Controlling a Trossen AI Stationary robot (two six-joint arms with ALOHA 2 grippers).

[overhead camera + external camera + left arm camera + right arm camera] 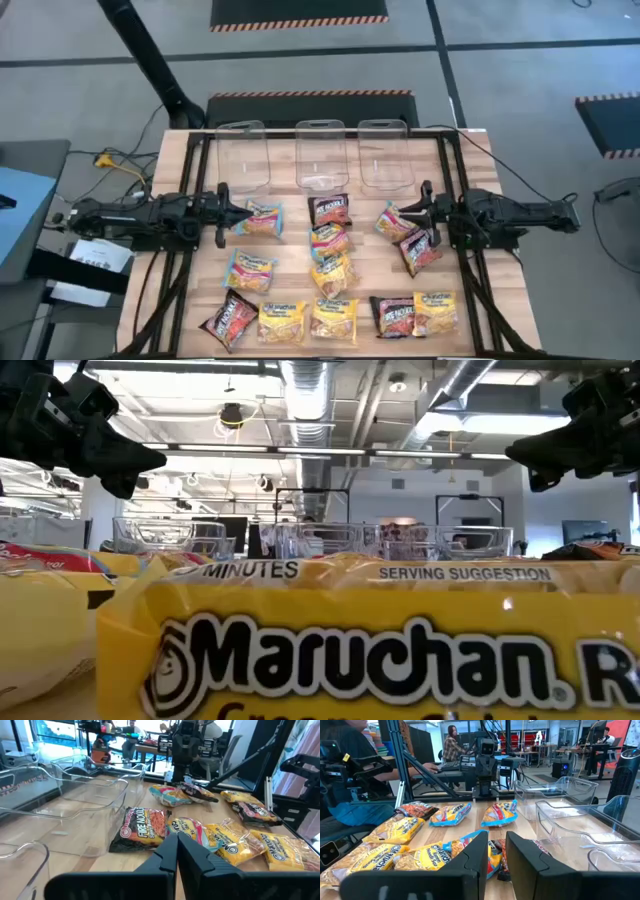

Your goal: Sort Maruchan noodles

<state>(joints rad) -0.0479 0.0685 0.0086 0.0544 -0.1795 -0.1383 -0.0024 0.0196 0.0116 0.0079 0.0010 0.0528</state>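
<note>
About a dozen Maruchan noodle packets lie flat on the wooden table. Yellow-orange ones (333, 272) sit in the middle and along the near edge. Black-red ones (330, 208) (142, 827) and light blue-pink ones (258, 217) (451, 814) are scattered among them. My left gripper (222, 205) (177, 851) hovers shut beside the left light blue-pink packet, raised off the table. My right gripper (425, 205) (496, 851) hovers open next to a light blue-pink packet (397, 222) and a black-red one (420, 250). In the low view a yellow packet (380, 650) fills the foreground.
Three clear plastic bins (243, 155) (321, 155) (384, 152) stand in a row along the table's far edge, seen also in the wrist views as a bin (75, 805) and a bin (570, 815). A dark frame runs along both table sides (195, 180). People sit at desks beyond the table.
</note>
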